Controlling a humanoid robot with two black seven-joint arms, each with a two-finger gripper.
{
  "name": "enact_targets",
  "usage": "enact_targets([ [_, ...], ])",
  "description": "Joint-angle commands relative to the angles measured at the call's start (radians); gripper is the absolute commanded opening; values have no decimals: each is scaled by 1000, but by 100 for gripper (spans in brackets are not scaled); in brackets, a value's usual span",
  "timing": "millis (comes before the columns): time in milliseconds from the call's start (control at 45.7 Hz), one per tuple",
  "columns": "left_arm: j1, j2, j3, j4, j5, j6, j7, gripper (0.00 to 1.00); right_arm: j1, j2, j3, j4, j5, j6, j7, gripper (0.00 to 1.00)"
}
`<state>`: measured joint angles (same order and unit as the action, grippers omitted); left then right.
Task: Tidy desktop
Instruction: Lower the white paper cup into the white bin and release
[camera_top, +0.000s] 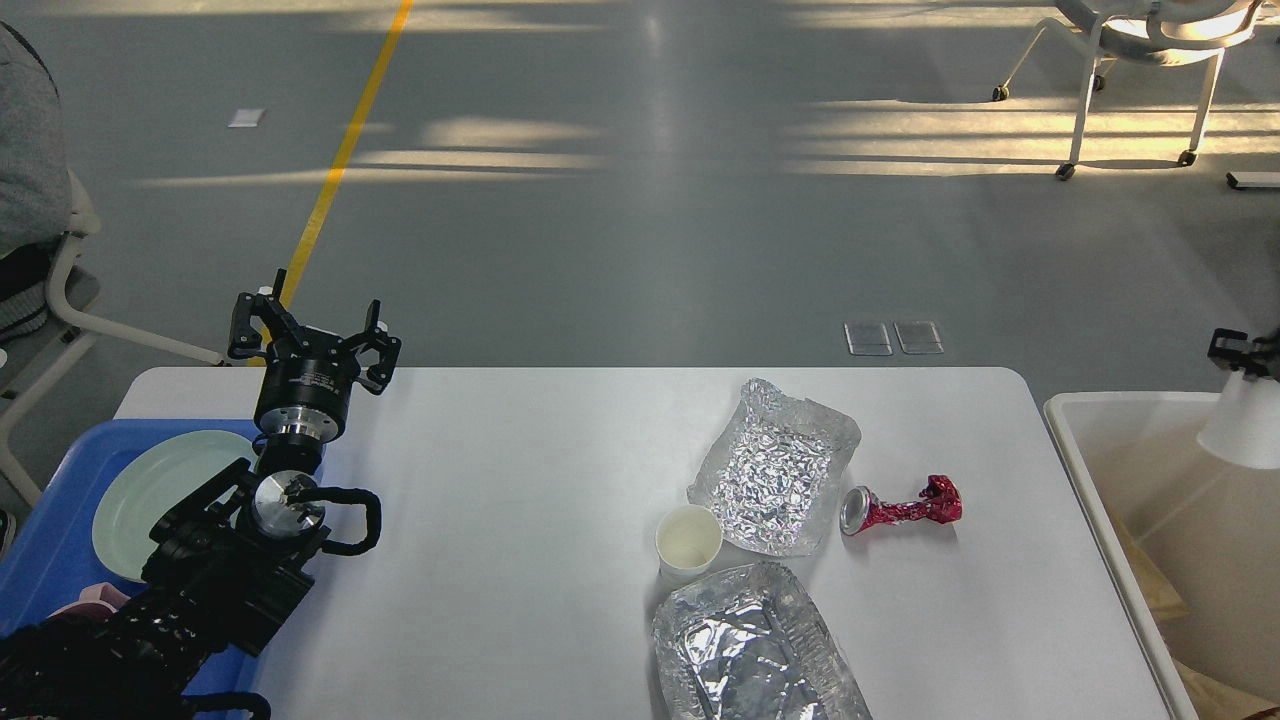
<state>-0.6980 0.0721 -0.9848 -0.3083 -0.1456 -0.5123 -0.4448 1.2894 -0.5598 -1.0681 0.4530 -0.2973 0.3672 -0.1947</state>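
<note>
Nearest to us, a crumpled silver foil tray (752, 650) lies on the large white rectangular desktop (520, 560), its lower end cut off by the frame's edge. Our left arm enters from the lower left, covering part of a blue plastic tray (45, 545) that holds a pale green round plate (150, 490); a pink item beside the plate is mostly hidden. Just beyond the foil tray stands a small white paper cup (688, 541), upright, touching or nearly touching a flattened sheet of wrinkled silver foil (775, 465). Right of that sheet lies a crushed red drink can (900, 508) on its side. Our left gripper (313, 333) hovers over the desktop's far left corner, its 2 fingers spread with nothing between them. At the right edge, our right gripper (1240, 355) is largely cut off; it sits atop a white cup-like object (1240, 425) above the off-white rectangular bin (1100, 410), but we cannot tell how its jaws stand.
</note>
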Motion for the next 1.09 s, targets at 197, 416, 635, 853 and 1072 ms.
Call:
enact_targets([
  [197,0,0,0,0,0,0,0,100,-70,1,2,4,-17,-10,-3,100],
  [416,0,0,0,0,0,0,0,100,-52,3,17,10,-16,-10,-3,100],
  [635,0,0,0,0,0,0,0,100,160,8,51,136,-6,71,-3,100],
  [853,0,0,0,0,0,0,0,100,482,9,108,276,27,286,-3,100],
  [1072,0,0,0,0,0,0,0,100,769,9,204,358,59,541,-3,100],
])
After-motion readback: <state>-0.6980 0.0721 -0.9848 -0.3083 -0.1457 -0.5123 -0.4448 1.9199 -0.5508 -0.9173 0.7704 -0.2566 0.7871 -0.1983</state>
